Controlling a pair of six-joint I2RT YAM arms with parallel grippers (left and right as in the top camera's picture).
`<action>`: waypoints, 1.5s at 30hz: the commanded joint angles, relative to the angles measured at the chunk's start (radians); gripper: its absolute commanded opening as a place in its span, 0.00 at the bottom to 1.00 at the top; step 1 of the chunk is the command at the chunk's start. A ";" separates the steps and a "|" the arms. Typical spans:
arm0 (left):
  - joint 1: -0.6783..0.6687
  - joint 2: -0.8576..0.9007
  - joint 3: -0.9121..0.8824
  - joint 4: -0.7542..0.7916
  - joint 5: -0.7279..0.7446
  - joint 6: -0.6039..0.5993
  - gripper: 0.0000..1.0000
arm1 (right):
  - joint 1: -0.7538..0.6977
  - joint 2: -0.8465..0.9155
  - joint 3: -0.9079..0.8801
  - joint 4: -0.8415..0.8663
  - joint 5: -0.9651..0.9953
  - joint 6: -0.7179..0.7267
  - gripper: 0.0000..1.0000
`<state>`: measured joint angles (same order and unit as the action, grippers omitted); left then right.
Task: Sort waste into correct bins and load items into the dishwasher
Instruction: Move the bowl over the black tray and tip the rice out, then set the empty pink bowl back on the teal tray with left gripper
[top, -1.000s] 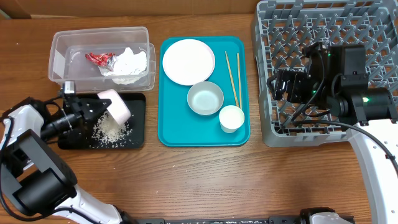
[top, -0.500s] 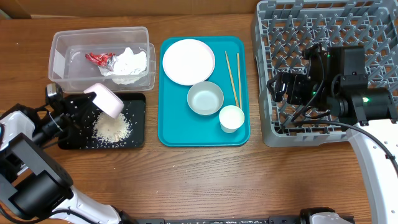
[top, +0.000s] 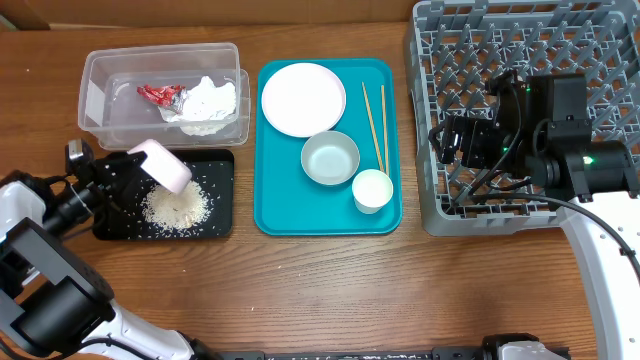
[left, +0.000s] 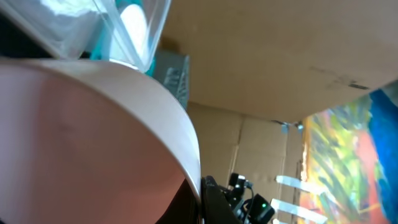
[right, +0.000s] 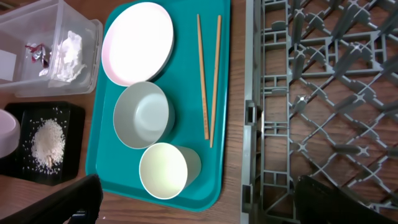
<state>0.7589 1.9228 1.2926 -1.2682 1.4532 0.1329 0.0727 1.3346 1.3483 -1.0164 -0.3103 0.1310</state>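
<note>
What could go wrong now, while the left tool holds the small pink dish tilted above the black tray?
1. The left tool appears to grip the small pale pink round dish near its rim, so it may slip onto the pile of loose white rice grains.
2. Grains lie scattered across the shallow black rectangular tray; more could bounce onto the wooden table.
3. The right tool hovers over the large grey plastic dish rack, possibly blocking loading.
</note>
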 joint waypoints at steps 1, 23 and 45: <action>-0.018 -0.038 0.118 -0.097 -0.139 0.079 0.04 | 0.005 -0.008 0.027 0.005 -0.006 0.003 1.00; -1.061 -0.173 0.234 0.081 -1.369 -0.310 0.04 | 0.005 -0.008 0.027 0.010 -0.006 0.003 1.00; -1.263 0.075 0.380 0.011 -1.452 -0.409 0.45 | 0.005 -0.008 0.027 0.001 -0.006 -0.001 1.00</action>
<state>-0.5041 2.0014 1.5589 -1.2289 0.0120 -0.2668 0.0727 1.3342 1.3483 -1.0218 -0.3103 0.1303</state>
